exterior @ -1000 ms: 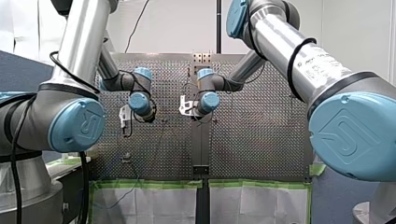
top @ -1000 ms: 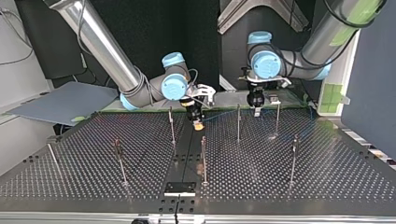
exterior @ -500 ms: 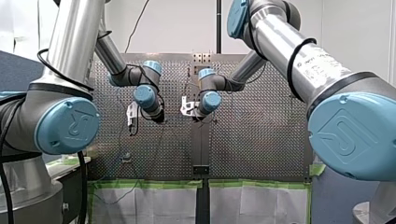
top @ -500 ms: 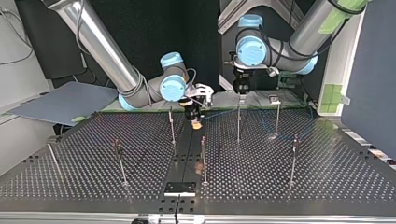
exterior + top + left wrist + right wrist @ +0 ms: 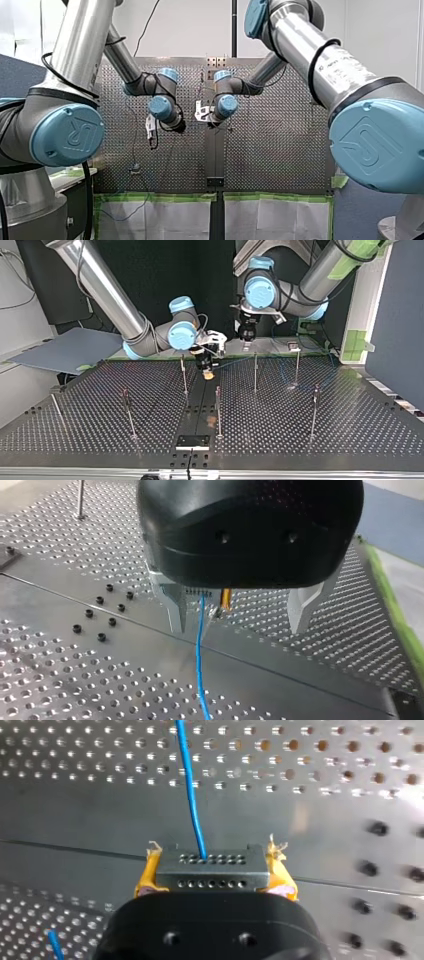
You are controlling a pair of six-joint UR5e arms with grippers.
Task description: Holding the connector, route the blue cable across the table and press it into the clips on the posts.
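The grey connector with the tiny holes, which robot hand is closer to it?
Right. My right gripper clamps the connector between its yellow pads. My left gripper hangs open, apart from it, the blue cable seen between its fingers.

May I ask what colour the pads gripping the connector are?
Yellow pads on the grey rectangular connector; clearest in right wrist view.

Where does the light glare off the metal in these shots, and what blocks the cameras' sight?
Right wrist view: white glare washes a patch of the perforated table ahead of and beside the connector. Front view: bright streaks run along my right arm, whose big blue joint fills the foreground. Left wrist view: the black body of my left pincer covers the far table.
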